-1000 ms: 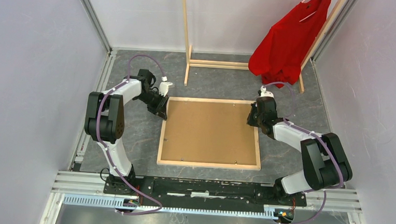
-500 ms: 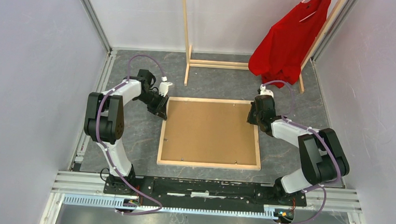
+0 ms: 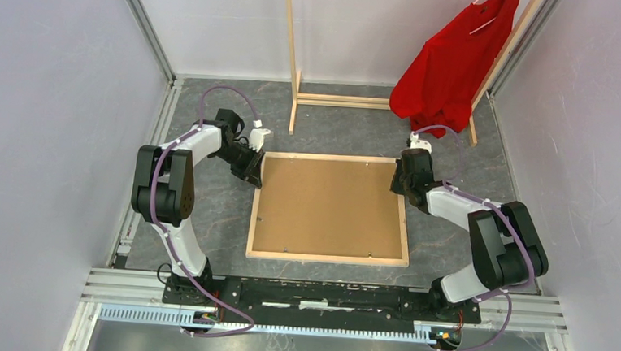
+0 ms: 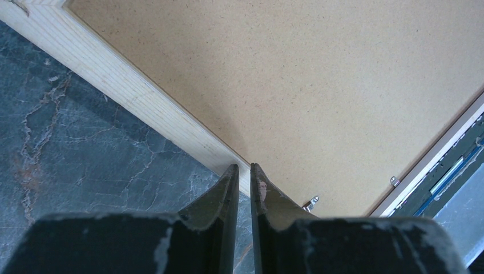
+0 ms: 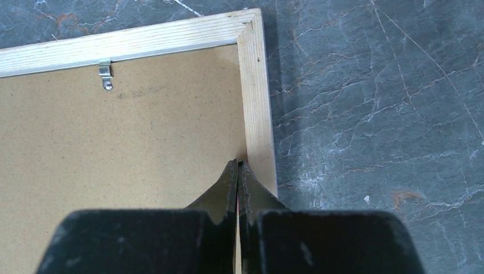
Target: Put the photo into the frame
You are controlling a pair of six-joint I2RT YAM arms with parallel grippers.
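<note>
The frame (image 3: 327,258) lies face down on the grey floor, light wood side up. The photo's plain brown board back (image 3: 330,205) fills it, and the print side is hidden. My left gripper (image 3: 256,176) is at the frame's left rail near the far corner. In the left wrist view its jaws (image 4: 240,166) stand almost closed over the rail (image 4: 142,108), with nothing between them. My right gripper (image 3: 395,185) is at the right rail. In the right wrist view it (image 5: 238,162) is shut, with its tips at the seam between the board (image 5: 114,148) and the rail (image 5: 257,114).
A tall wooden clothes rack (image 3: 294,60) with a red shirt (image 3: 453,62) stands behind the frame. Small metal clips (image 5: 104,74) sit along the frame's inner edge. Walls close in on the left and right, and a metal rail (image 3: 324,294) runs along the near edge.
My right gripper has shifted slightly right and towards the back, onto the seam by the right rail. My left gripper and the frame have not moved.
</note>
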